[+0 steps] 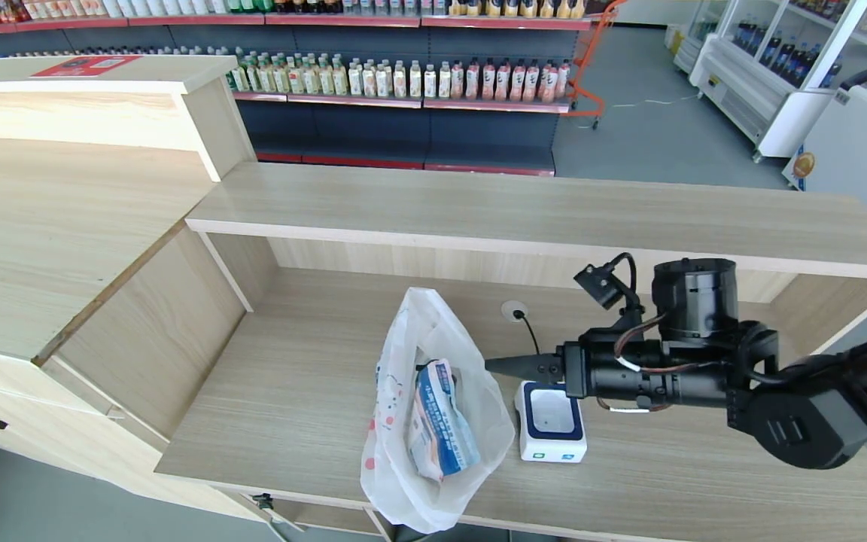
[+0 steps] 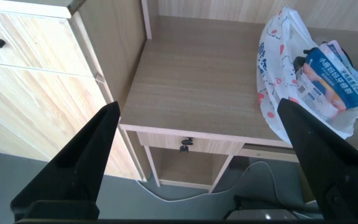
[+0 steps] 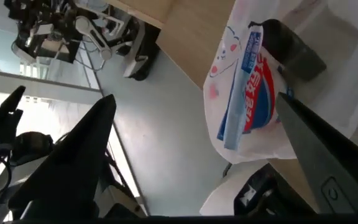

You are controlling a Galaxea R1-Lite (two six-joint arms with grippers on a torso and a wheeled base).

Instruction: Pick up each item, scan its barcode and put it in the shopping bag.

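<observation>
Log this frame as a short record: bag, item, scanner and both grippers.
shopping bag: white plastic, open, at the front edge of the counter
package: blue and white, inside the bag
scanner: on the counter, beside the bag on the robot's right
right gripper: open, empty, by the scanner, tips toward the bag
left gripper: open, empty, apart from the bag

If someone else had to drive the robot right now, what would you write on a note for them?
Left gripper: fingers open, holding nothing, out in front of the counter.
Right gripper: fingers open, holding nothing, above the scanner, pointing at the shopping bag.
Things: the bag sits at the counter's front edge; a blue and white packet and a dark item lie inside it.
Done: both are bagged.
Left: probably just draw the right arm back, unless more items come.
</observation>
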